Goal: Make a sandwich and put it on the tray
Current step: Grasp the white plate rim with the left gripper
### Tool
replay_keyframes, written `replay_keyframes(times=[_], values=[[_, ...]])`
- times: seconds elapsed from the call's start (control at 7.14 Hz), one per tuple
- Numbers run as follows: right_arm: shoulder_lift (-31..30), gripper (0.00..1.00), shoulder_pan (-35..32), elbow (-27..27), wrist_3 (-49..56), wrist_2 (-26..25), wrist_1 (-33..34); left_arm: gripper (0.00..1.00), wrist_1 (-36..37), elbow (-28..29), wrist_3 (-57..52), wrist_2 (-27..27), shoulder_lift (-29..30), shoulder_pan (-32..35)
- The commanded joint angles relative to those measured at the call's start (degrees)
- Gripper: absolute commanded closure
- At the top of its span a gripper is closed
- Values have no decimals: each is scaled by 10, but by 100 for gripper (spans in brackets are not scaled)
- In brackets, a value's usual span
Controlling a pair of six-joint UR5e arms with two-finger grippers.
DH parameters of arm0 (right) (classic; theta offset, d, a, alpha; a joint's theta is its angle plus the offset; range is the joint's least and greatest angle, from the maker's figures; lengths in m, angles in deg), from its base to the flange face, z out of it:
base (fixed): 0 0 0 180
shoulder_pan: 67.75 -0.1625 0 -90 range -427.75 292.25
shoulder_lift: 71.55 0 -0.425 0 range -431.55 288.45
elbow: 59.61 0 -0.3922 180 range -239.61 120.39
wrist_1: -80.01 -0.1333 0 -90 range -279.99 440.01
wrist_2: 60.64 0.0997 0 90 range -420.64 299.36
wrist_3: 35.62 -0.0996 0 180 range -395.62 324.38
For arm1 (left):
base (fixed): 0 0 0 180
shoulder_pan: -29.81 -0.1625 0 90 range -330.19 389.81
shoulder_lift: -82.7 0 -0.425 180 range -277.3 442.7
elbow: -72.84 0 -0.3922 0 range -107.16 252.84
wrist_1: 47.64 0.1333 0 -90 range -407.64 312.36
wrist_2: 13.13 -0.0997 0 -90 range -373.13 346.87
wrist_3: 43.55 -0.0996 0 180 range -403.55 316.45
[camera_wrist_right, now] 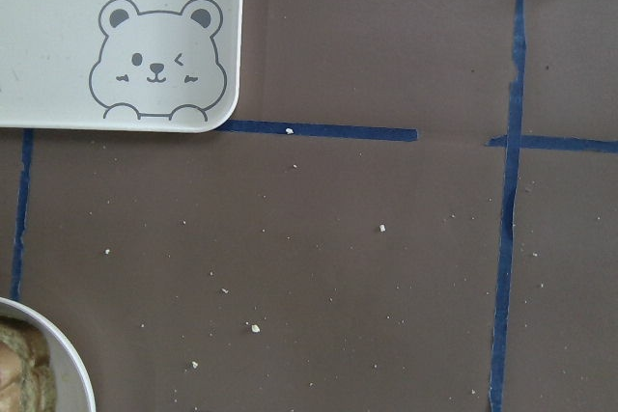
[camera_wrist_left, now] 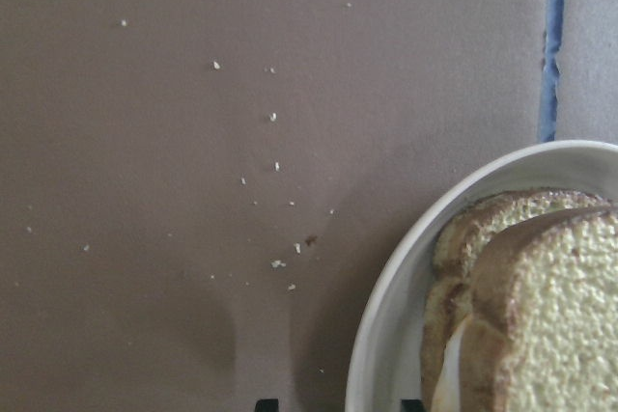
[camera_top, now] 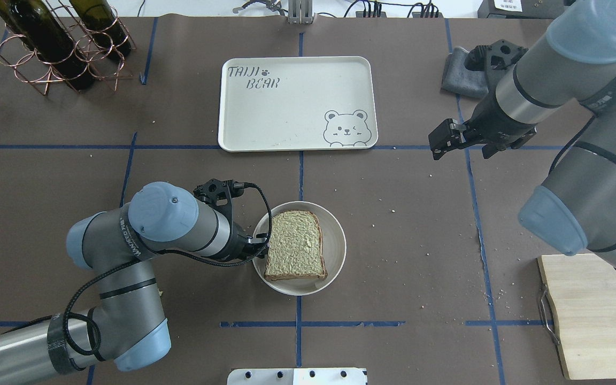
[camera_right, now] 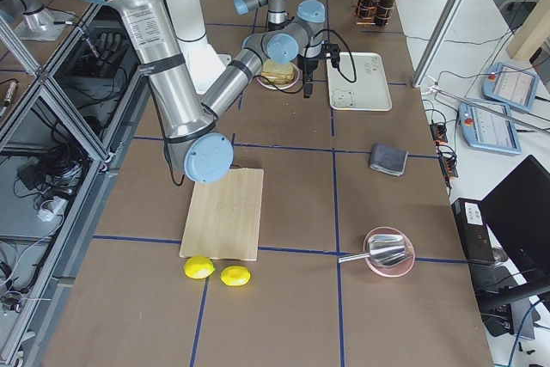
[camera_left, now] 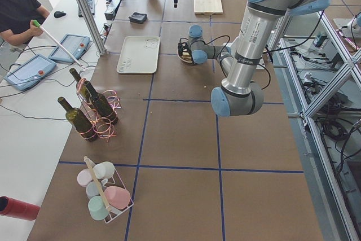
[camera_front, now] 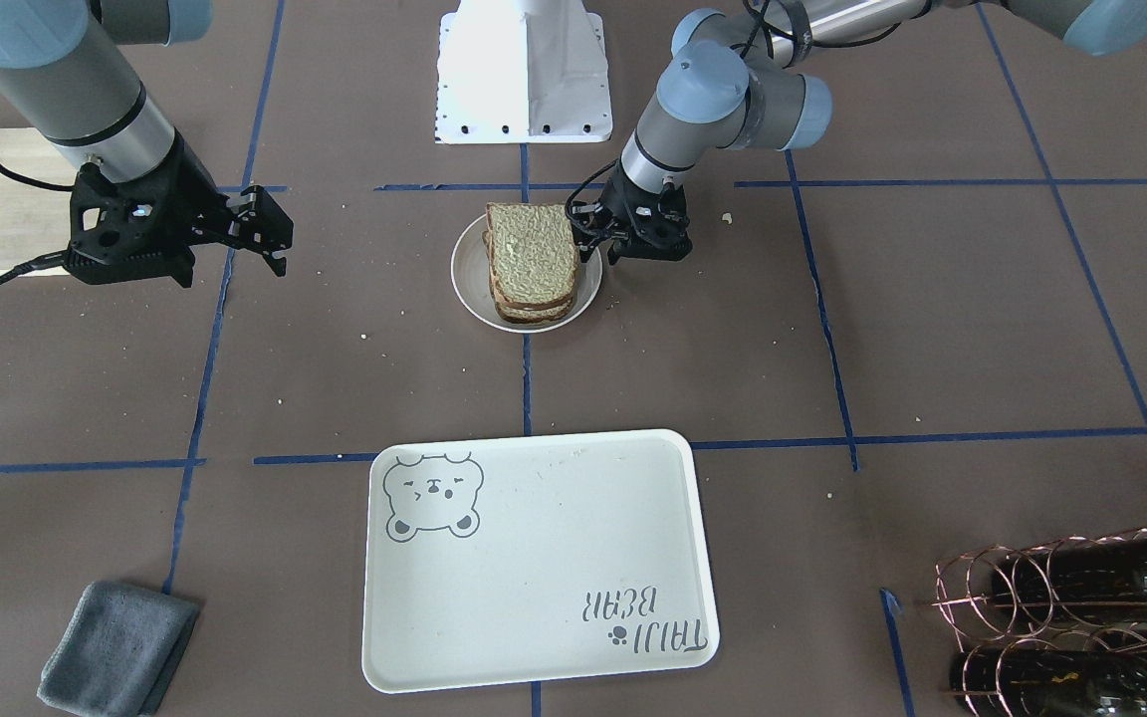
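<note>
The sandwich [camera_top: 294, 245], two tan bread slices with dark crusts, lies on a small round white plate [camera_top: 335, 224] at mid-table. A sliver of egg white [camera_wrist_left: 447, 378] shows between the slices. My left gripper [camera_top: 259, 245] is closing at the plate's left rim, one fingertip [camera_wrist_left: 267, 403] outside the rim and the other inside it, beside the sandwich [camera_front: 532, 261]. My right gripper [camera_top: 447, 140] is open and empty, hovering far to the right, level with the tray's near edge. The cream bear tray [camera_top: 286, 107] lies bare beyond the plate, and its corner shows in the right wrist view [camera_wrist_right: 58, 7].
A wooden cutting board [camera_top: 597, 315] lies at the near right. A grey cloth [camera_top: 460, 75] lies at the far right. A copper rack with wine bottles [camera_top: 56, 43] stands at the far left. Crumbs dot the brown table, which carries blue tape lines.
</note>
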Motion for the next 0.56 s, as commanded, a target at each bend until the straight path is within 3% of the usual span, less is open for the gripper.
replay_keyframes(times=[0.0, 0.28, 0.42], values=[[-6, 0, -6, 3, 1, 1, 0, 62, -1, 9, 0, -1, 4, -7], [-9, 0, -11, 5, 1, 1, 0, 69, -2, 14, 11, -1, 10, -8], [-10, 0, -12, 5, 1, 4, 0, 87, -2, 14, 12, -1, 13, -8]])
